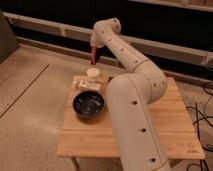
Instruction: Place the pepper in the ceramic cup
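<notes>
The red-orange pepper (93, 55) hangs upright from my gripper (94, 48), which is shut on its upper end. It is held in the air above the far left of the wooden table (165, 120). The small white ceramic cup (92, 73) stands on the table's far left edge, directly under the pepper with a clear gap between them. My pale arm (131, 100) sweeps up from the lower right and crosses the middle of the table.
A wide dark bowl (88, 104) sits on the table in front of the cup. A pale flat rectangular item (85, 84) lies between bowl and cup. Cables (204, 117) trail on the floor to the right.
</notes>
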`<state>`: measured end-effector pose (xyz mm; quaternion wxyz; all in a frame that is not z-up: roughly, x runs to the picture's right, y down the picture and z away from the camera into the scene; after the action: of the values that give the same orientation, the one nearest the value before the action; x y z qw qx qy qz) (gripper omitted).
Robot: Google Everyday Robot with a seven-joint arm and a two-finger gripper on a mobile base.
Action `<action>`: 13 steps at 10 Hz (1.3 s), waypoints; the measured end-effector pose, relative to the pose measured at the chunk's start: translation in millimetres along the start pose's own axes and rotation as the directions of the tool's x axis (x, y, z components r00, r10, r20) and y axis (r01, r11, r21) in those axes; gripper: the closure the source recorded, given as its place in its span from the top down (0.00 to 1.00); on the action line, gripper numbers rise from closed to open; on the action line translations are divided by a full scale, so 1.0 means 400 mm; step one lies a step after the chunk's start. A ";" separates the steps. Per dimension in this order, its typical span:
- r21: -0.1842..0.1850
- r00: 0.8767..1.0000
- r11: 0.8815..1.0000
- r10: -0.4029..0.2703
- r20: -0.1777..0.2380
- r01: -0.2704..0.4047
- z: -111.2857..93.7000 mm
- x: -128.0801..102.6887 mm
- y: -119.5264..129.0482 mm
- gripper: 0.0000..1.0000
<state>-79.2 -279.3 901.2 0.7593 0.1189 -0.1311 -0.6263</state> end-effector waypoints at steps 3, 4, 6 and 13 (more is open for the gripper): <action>0.017 0.999 0.999 -0.033 0.026 0.033 0.014 -0.034 -0.005 0.00; 0.012 0.998 0.999 -0.048 0.034 0.048 0.024 -0.042 0.010 0.00; 0.003 0.997 0.998 -0.055 0.045 0.055 0.044 -0.052 0.045 0.00; 0.028 0.995 0.997 -0.074 0.074 0.072 0.081 -0.065 0.060 0.05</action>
<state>-73.2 -249.7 938.6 0.7289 0.1099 -0.1631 -0.6558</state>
